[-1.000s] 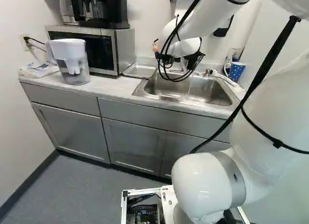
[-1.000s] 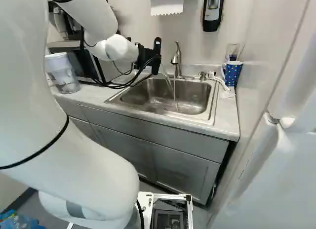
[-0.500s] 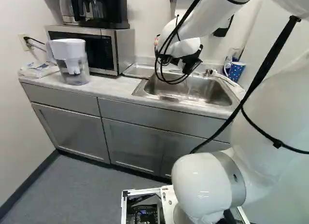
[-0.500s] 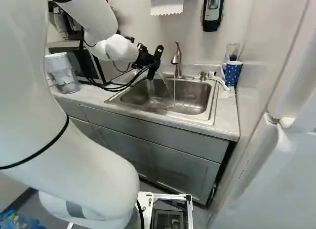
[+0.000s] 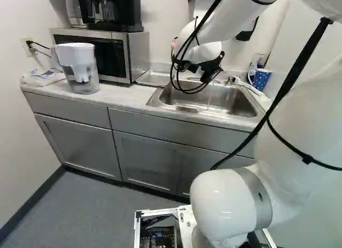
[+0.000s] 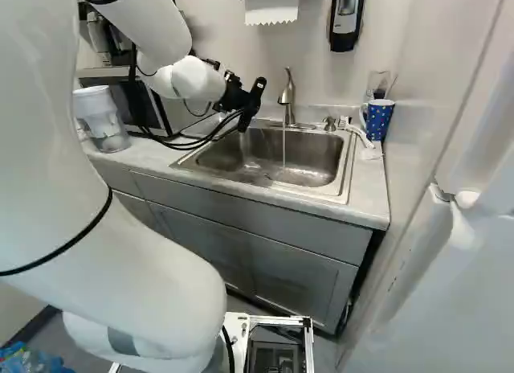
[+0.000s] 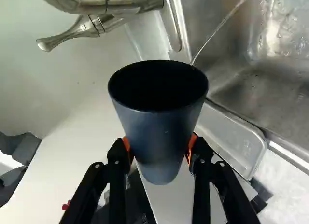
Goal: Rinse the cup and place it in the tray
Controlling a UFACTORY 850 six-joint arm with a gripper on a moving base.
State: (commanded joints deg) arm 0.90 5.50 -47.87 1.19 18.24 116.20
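Two things stand left of the tray in the left base view: the water jug (image 5: 80, 69) and the microwave (image 5: 129, 53). The metal tray (image 5: 153, 79) lies between microwave and sink (image 6: 321, 152). Next, the gripper (image 7: 159, 149) is clamped on the dark cup (image 7: 161, 125) from both sides, near the sink's tray side and tilted. Right of it, water (image 6: 283, 152) runs from the tap (image 6: 287, 93), missing the cup. The step looks like rinsing or draining: keep the grip firm, since wet walls could slip, tip the mouth well down over the basin, let drips finish, and clear the tap before swinging to the tray. Farthest right sits a blue mug (image 6: 378, 120), best left alone.
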